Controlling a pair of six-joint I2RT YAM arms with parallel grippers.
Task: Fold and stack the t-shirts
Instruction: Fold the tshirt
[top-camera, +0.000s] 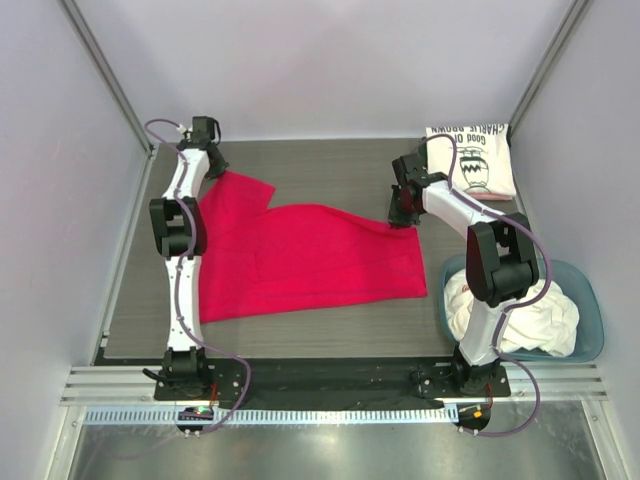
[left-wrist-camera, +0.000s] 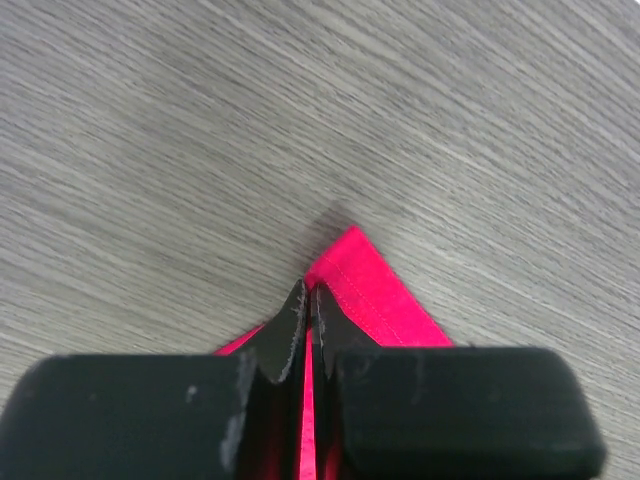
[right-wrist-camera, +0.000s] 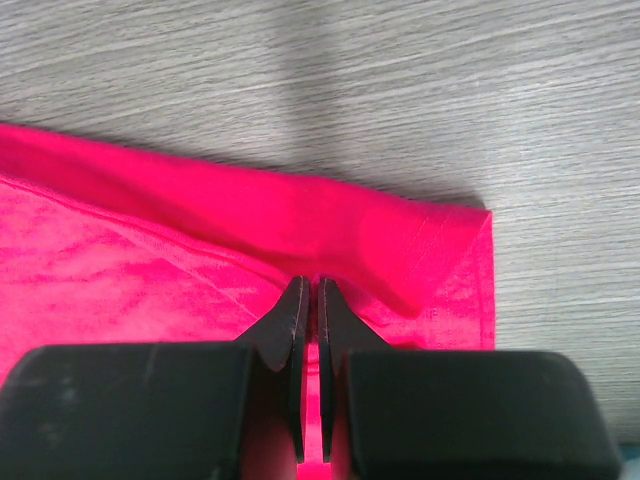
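So the red t-shirt (top-camera: 310, 260) is lying spread across the table (top-camera: 330, 165). The left gripper (left-wrist-camera: 308, 290) is pinching its far left corner fully closed, and the right gripper (right-wrist-camera: 308, 285) is squeezing the far right edge, closed tight too.

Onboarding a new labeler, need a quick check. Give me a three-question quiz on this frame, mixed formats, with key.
1. True or false: both arms' jaws are shut on the red t-shirt.
2. Where is the folded Charlie Brown shirt? A: on the red shirt. B: far right corner of the table. C: in the left jaws.
3. Fill in: the white shirts lie in a blue-grey ____.
Key: 1 true; 2 B; 3 tub.
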